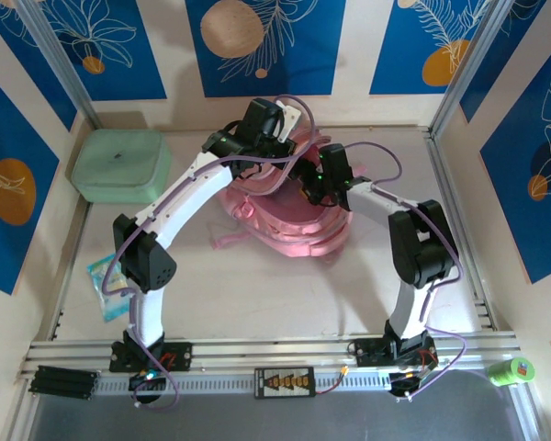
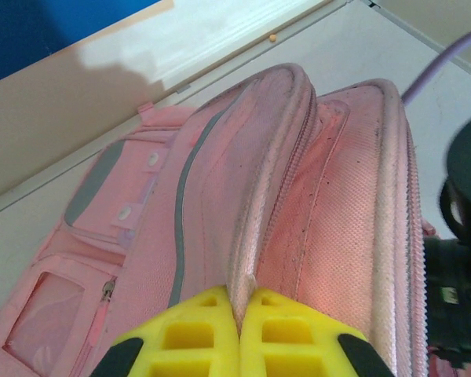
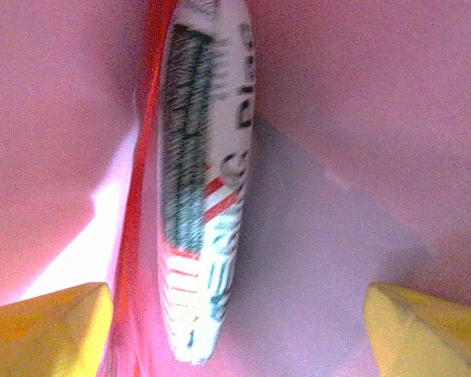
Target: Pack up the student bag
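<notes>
Softness shows from above: student bag (image 1: pixel 285 230) slumps beneath both wrists. Left wrist: left gripper (image 2: pixel 237 330) pinches its opening's rim, probably the best hold. Right wrist: right gripper (image 3: pixel 235 292) spread inside, printed packet (image 3: pixel 204 196) between its fingers.

White arms (image 1: pixel 179 188), black joints (image 1: pixel 145 262), lilac cables (image 2: pixel 443 63), yellow end effector fingers (image 2: pixel 279 334)

**Bright Above, Pink Haze Inside**

The overhead view is bright and even, with soft shadows on the table (image 1: pixel 285 294). The left wrist view shows the student bag (image 2: pixel 337 220) crisply, weave and all. The right wrist view is blurred (tinted pink throughout), its printed packet (image 3: pixel 204 181) smeared.
</notes>
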You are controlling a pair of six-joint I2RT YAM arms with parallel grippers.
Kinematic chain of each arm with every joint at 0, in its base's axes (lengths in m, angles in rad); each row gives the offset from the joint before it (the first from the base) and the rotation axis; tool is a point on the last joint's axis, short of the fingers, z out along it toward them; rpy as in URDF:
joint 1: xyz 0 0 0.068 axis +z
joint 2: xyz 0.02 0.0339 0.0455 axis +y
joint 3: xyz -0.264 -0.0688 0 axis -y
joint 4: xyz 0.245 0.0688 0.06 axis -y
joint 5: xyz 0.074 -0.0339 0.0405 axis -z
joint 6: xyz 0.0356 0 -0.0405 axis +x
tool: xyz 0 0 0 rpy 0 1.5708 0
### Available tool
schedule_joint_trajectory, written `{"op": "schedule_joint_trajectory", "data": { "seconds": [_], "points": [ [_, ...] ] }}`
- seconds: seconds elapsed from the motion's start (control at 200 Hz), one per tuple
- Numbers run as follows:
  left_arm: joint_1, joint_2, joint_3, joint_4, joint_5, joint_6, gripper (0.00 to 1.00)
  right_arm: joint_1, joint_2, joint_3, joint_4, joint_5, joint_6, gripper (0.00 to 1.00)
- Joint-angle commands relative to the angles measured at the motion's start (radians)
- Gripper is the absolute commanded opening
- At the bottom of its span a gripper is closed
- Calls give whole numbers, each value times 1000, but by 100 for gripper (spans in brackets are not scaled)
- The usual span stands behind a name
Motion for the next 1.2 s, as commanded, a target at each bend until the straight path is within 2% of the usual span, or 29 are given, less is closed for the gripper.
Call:
{"op": "schedule_joint_trajectory", "data": {
  "seconds": [0.0,0.075,0.26,0.495,0.615,0.89,1.03,1.195],
  "points": [
    [-3,-47,1,201,38,-21,0,-6,-19,-27,9,-11,-20,67],
    [-2,-50,-11,203,35,-21,0,-1,2,-23,17,-37,-23,54],
    [-1,-65,-42,207,37,-19,0,4,69,-3,145,-127,-2,37],
    [0,-73,-61,201,44,-18,0,29,184,93,178,-137,18,26],
    [-1,-72,-65,203,48,-21,0,50,243,152,186,-137,48,17],
    [8,-71,-83,203,49,-43,0,79,319,212,207,-82,141,13],
    [16,-84,-113,213,52,-53,0,70,203,125,220,-64,101,16],
    [22,-96,-154,235,75,-72,0,3,16,-68,234,-96,97,21]
  ]
}}
